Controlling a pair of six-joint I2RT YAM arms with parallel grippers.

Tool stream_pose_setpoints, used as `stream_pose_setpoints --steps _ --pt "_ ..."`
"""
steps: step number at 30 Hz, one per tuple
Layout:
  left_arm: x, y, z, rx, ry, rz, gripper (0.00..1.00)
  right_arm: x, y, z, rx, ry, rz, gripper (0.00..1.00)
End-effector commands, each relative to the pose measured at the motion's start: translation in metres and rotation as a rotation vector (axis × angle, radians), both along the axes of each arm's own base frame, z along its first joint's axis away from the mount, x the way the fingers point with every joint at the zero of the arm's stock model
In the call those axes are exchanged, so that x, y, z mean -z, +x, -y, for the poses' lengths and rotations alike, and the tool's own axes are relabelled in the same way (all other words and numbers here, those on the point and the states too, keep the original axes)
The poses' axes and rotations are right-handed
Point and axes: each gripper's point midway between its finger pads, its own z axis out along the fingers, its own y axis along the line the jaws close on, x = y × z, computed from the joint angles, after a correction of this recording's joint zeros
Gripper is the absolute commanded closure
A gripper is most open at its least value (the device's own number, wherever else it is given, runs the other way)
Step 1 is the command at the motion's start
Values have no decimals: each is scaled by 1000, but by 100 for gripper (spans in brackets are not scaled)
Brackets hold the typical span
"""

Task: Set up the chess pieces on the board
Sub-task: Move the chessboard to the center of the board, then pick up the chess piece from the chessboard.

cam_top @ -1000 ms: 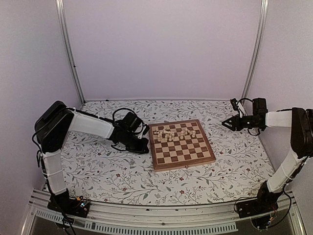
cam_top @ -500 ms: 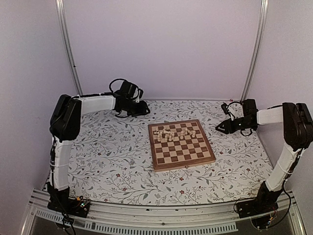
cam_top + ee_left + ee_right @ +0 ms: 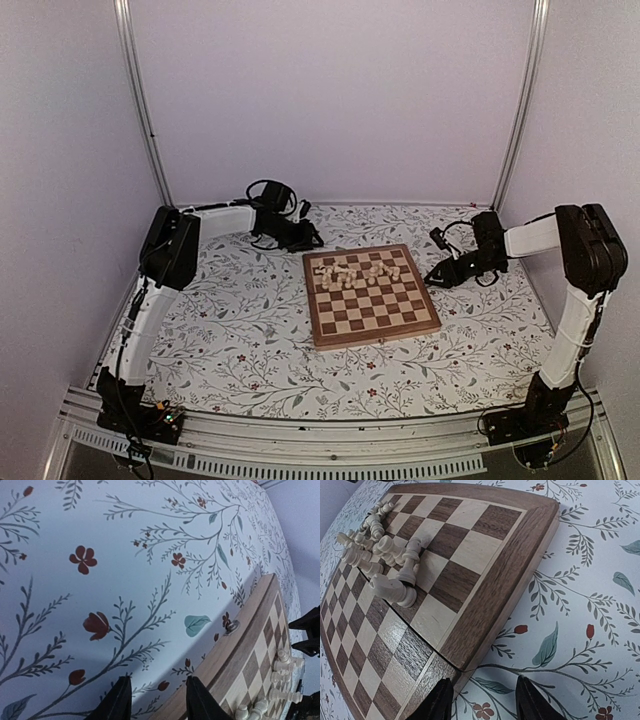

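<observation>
One floral table [image 3: 230, 340] is carrying the board [image 3: 372, 300] at its middle, with the left arm [image 3: 225, 215] and the right arm [image 3: 530, 235] reaching beside it. Cropped to tips at the wrist views' lower edges, the left fingers [image 3: 121, 700] and the right fingers [image 3: 437, 702] are standing parted, gripping nothing. The chess pieces [image 3: 362, 272] are lying jumbled on the board's far rows, several toppled, their kinds too small to tell overhead.

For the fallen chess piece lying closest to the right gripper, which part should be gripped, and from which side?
Grip the fallen chess piece across its narrow stem, between head and round base, coming from above with the right gripper, closing crosswise to its length. It lies flat on the board at the heap's near end, so the top is probably the freest side.
</observation>
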Motion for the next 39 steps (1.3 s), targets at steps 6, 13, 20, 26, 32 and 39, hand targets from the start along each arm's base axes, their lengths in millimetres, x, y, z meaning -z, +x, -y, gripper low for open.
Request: stream_pose_setpoints --steps 6,13,20,26,32,39 --pt "13 -57 22 166 14 -67 62 5 -26 -15 -87 51 -68 59" --pt "22 -87 18 187 33 -91 63 -6 -55 -27 -132 88 -114 63" --pt "23 -99 15 191 31 -91 64 -15 -93 -47 -239 56 -99 63" --pt "-41 -71 1 125 116 61 59 -39 -95 -41 -231 21 -43 62" --pt "-172 -51 -16 48 167 383 56 -84 -93 -39 -276 -14 134 55" --pt "-260 -91 -37 30 159 709 40 -132 -75 -72 -386 -146 368 44"
